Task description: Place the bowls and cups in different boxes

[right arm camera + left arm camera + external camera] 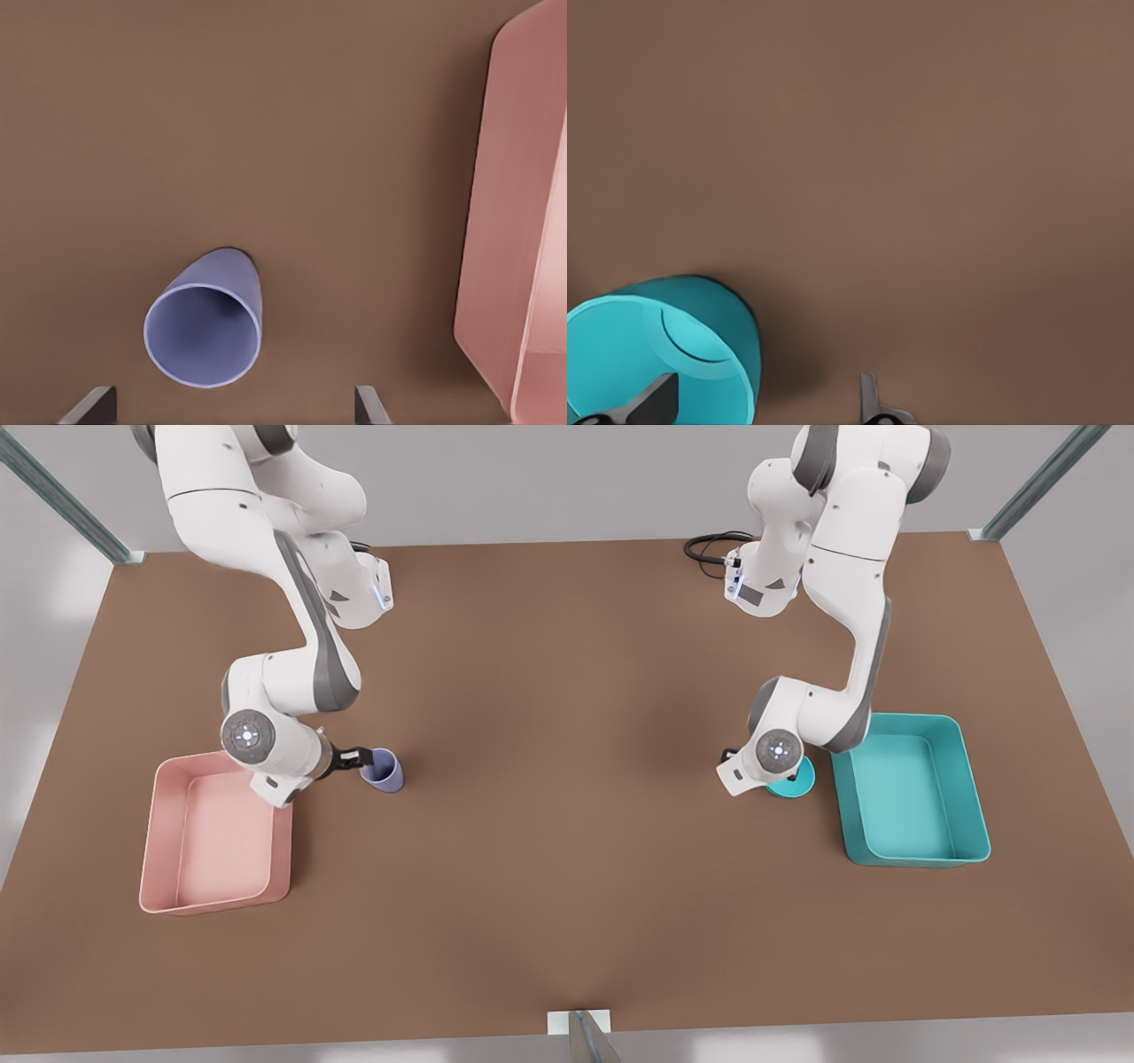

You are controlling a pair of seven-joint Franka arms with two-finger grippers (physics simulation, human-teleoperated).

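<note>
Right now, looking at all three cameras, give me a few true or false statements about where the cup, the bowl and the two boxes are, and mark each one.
1. The lavender cup lies inside the pink box. False: it stands on the table beside that box.
2. The teal bowl sits on the table next to the teal box. True.
3. The left end effector is at the bowl, fingers apart. True.
4. The right end effector is shut on the cup. False: its fingers are apart with the cup between them.
5. Both boxes hold nothing yet. True.
</note>
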